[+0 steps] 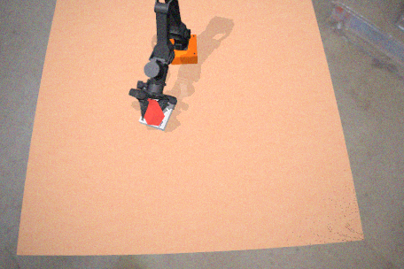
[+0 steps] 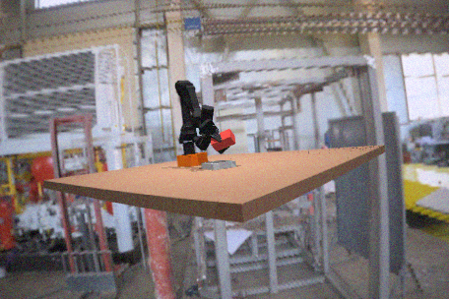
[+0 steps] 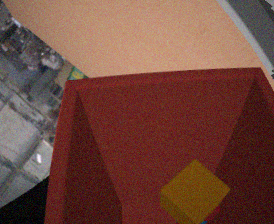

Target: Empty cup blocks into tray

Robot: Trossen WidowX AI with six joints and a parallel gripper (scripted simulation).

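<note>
Observed nearest the wrist camera: red square-mouthed cup (image 1: 154, 114) (image 2: 224, 141) (image 3: 163, 115), gripped by the parallel-jaw gripper (image 1: 154, 109) (image 2: 216, 139), jaws closed against its sides and held fairly wide by it. Noted inside, toward five o'clock of the wrist view: yellow cube (image 3: 195, 190), with a blue sliver (image 3: 203, 222) at the lower edge, probably another block. Cannot tell the full count.

Found below the raised, tilted cup: shallow grey tray (image 1: 168, 116) (image 2: 220, 164) (image 3: 263, 30), toward one o'clock in the wrist view and lying on the wooden table top (image 1: 248, 143) (image 2: 197, 184) (image 3: 138, 30). Located farther back, at one o'clock from the tray in the top view: orange base (image 1: 190, 56) (image 2: 191, 160).

Judged to be at the pouring step, unfinished. Risk: scattering blocks past the rim if tipped with the mouth off-centre; retaining one in a corner if tipped too little; dropping the cup into the tray if slipping in the grip.
</note>
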